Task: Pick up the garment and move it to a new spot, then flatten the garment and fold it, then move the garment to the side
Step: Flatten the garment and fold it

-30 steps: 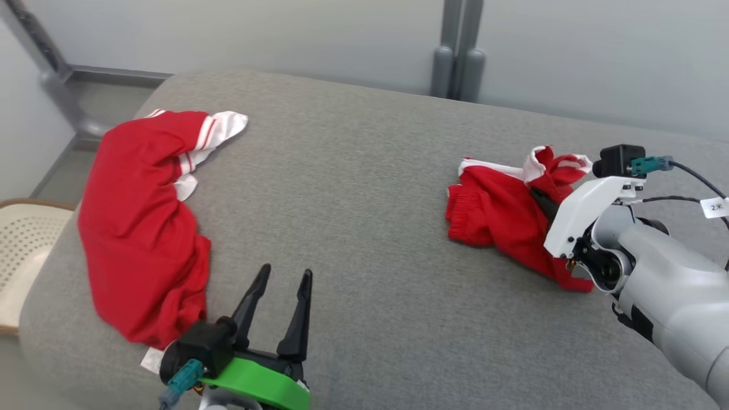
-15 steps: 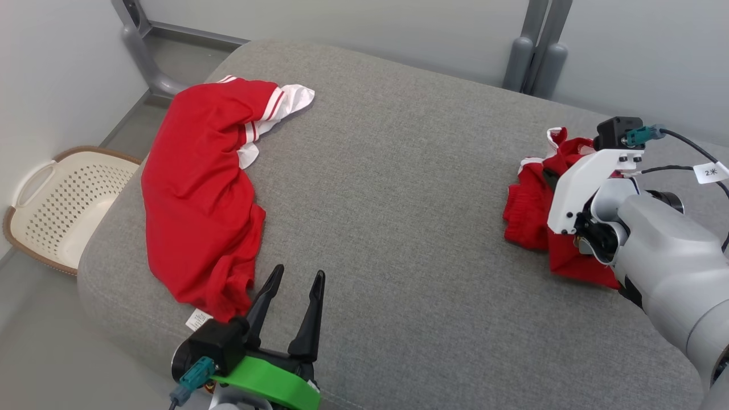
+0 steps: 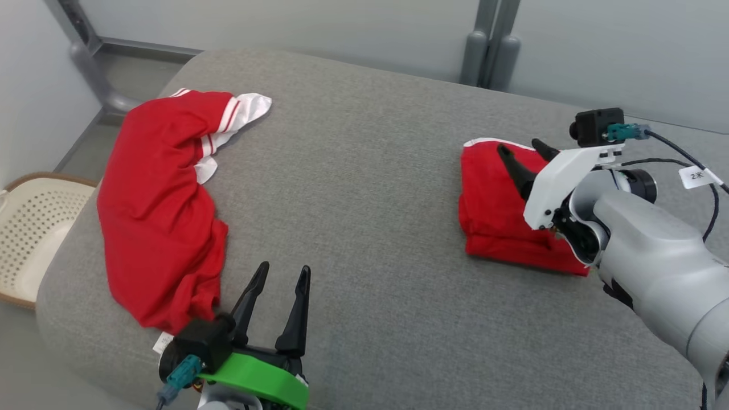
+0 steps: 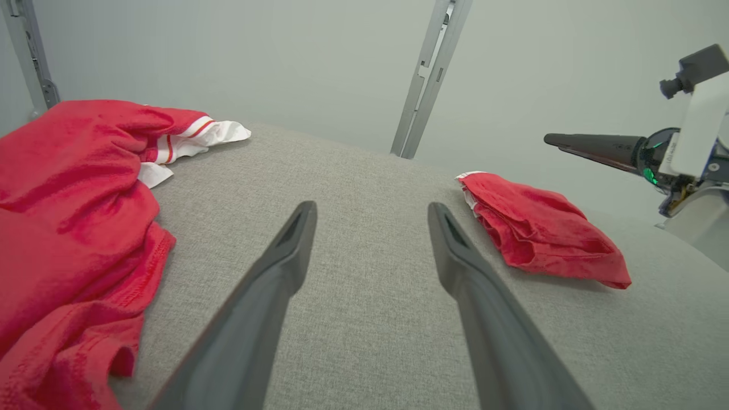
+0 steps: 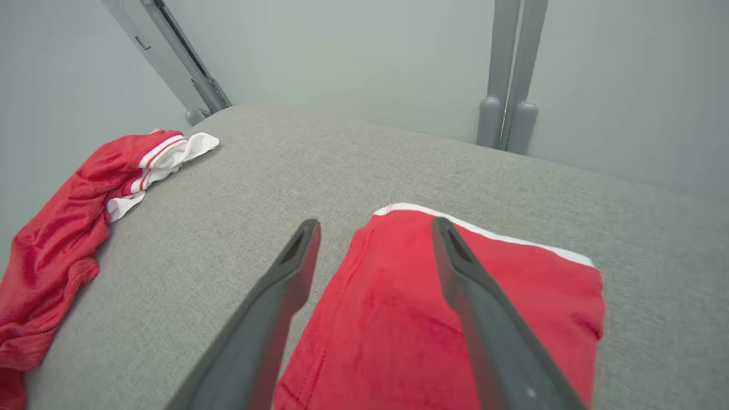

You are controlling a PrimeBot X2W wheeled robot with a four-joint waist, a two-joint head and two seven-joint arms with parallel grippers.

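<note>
Well in from the grey cushion's [image 3: 364, 171] right edge, the folded red garment [image 3: 490, 193] lies free beneath the right gripper [image 3: 519, 146], jaws apart. The left gripper [image 3: 283, 267] is likewise apart, and the red jersey [image 3: 154, 216] is not yet folded.

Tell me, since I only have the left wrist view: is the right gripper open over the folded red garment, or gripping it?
Observer: Open. The right gripper has its fingers spread above the folded garment and holds nothing.
Operator: How does the fold's far edge look?
Observer: A white band runs straight along it.
Operator: What lies off to the left?
Observer: A cream perforated basket sits low beside the grey cushion.
</note>
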